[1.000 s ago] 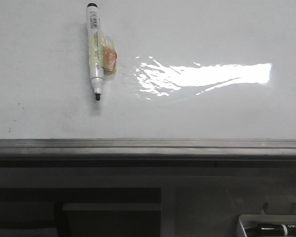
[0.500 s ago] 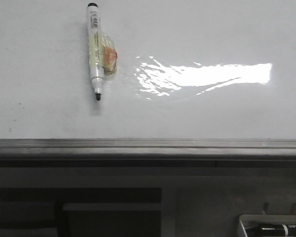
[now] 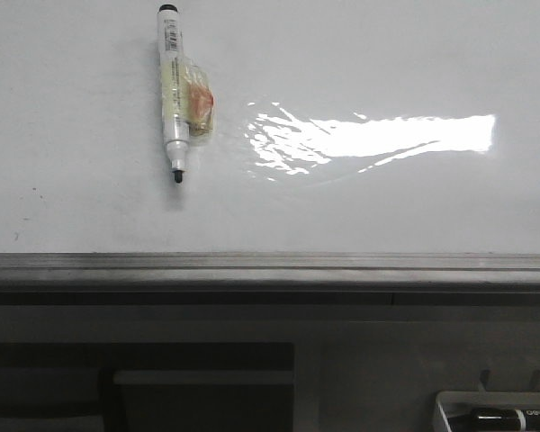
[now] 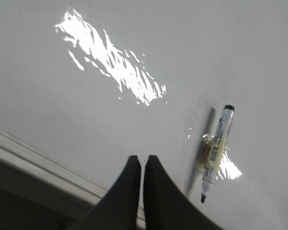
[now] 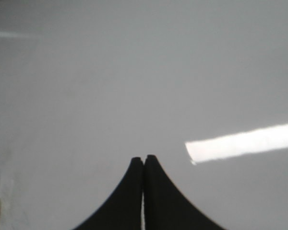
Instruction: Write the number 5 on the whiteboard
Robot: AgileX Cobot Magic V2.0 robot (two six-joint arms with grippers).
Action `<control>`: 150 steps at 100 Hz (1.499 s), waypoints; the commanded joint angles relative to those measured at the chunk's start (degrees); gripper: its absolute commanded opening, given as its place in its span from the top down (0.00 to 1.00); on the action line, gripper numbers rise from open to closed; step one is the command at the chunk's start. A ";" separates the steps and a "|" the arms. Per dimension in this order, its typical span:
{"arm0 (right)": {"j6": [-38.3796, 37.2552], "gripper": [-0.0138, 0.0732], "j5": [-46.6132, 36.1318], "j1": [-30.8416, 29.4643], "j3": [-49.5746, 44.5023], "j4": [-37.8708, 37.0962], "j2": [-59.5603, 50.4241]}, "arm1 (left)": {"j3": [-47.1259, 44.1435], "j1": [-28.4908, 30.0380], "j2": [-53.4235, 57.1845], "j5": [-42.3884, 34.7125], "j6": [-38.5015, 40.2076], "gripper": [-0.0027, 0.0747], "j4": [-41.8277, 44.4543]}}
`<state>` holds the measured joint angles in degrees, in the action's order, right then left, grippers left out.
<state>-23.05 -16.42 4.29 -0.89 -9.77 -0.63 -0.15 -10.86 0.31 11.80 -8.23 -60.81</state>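
— Whiteboard (image 3: 360, 207) fills the upper frame, glossy, glare at centre right, no 5 drawn yet.
— Both claws, left (image 4: 143, 160) and right (image 5: 144, 160), look pinched closed on nothing.
— Marker (image 3: 174, 94) lies upper left. I'd open the left claw and grip the barrel mid-length, tip clear.

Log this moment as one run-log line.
glossy white whiteboard: no 5 drawn | white marker pen with black tip: lying on board, ungrasped | left end effector: shut, empty | right end effector: shut, empty

glossy white whiteboard (image 3: 387, 54) with brushed metal rail (image 3: 270, 265), plastic marker (image 3: 172, 90).
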 commanded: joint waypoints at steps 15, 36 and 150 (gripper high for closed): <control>-0.10 0.91 6.82 0.22 4.47 9.29 -0.41 | 2.62 0.16 1.52 -4.69 -1.83 0.99 0.36; 0.02 0.91 15.30 0.22 10.52 4.65 5.01 | 12.11 0.28 -2.71 -0.51 -6.00 0.99 18.29; 1.37 0.37 33.90 18.51 30.44 -2.88 30.16 | 38.41 -24.99 -61.80 -1.87 -28.17 0.47 2.70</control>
<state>-22.56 21.53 22.59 27.54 -11.74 28.51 36.00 -33.12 -60.20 17.04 -36.44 -55.88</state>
